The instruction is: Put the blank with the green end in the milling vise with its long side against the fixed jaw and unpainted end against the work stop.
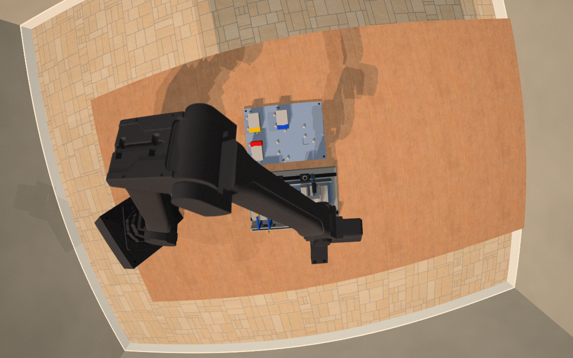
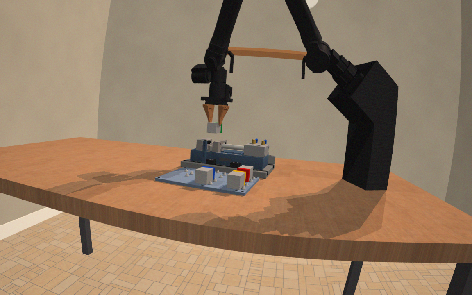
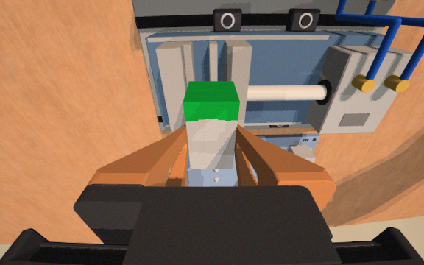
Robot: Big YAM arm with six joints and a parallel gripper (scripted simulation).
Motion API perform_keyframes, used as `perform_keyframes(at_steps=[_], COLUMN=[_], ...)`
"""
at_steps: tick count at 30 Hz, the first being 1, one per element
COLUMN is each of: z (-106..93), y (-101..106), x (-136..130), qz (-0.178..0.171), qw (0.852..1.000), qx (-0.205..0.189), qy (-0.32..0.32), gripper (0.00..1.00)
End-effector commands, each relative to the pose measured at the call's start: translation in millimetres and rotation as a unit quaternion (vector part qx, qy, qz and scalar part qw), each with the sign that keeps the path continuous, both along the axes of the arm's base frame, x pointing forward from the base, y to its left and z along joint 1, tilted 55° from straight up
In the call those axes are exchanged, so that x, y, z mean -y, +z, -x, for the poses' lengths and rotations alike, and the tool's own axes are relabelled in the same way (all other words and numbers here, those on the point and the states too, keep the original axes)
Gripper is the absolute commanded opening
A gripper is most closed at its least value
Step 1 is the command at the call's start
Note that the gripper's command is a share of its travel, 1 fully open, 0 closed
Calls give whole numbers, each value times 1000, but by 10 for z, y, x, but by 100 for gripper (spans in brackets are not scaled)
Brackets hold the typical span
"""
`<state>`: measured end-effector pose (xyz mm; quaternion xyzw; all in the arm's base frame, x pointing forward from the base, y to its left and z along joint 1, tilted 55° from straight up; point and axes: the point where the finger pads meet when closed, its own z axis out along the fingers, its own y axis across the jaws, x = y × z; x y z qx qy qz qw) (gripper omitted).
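My gripper (image 2: 214, 122) (image 3: 211, 132) is shut on the green-ended blank (image 2: 212, 128) (image 3: 211, 143), held level above the vise (image 2: 226, 161) (image 3: 282, 44). The green end points away from the blank plate. In the wrist view the blank overlaps the moving jaw (image 3: 238, 62) (image 2: 217, 146) and hides part of the gap between the jaws. The fixed jaw (image 3: 171, 66) is left of it. Two low bars show, one of them this bar (image 3: 213, 59). The work stop (image 1: 314, 186) is hidden in the wrist view. In the top view the arm hides the gripper and held blank.
The plate (image 1: 297, 115) (image 2: 171, 176) beside the vise bears the blue-ended blank (image 1: 282, 117) (image 2: 203, 175), yellow-ended blank (image 1: 253, 120) (image 2: 235, 180) and red-ended blank (image 1: 256, 152) (image 2: 244, 171). The hose block (image 2: 255, 150) (image 3: 330, 118) stands at the vise's other end, with blue hoses (image 3: 383, 48) rising above it.
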<state>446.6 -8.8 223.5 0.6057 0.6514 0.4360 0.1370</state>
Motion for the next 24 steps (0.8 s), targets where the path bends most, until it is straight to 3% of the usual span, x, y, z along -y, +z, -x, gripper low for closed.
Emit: perform_keyframes(at_steps=[1, 24], z=[-82, -70], y=[130, 192], x=[137, 114], qz=[11, 13], qw=[1000, 1000], qx=[12, 20], qy=[-2, 0], gripper=[0, 0])
